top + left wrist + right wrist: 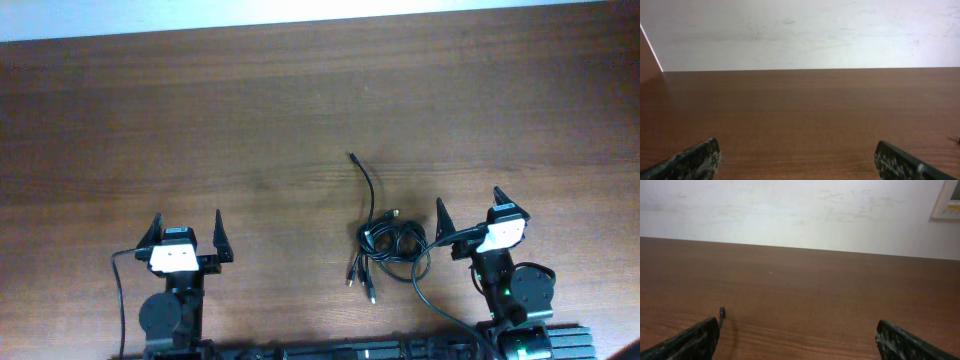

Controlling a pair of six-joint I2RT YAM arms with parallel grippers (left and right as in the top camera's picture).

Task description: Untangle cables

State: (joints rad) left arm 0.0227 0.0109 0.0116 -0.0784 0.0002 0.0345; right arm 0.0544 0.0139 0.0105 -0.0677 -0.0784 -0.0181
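The cables lie in a tangled bundle of thin black loops on the wooden table, just left of my right gripper. One strand runs up to a plug end, and other plug ends point toward the front edge. My right gripper is open and empty beside the bundle. In the right wrist view only one cable plug end shows past the left finger of my right gripper. My left gripper is open and empty, far left of the cables. The left wrist view shows my left gripper over bare wood.
The wooden table ends at a pale wall along the far edge. A thicker black arm wire loops by the right arm's base. Another arm wire hangs by the left arm.
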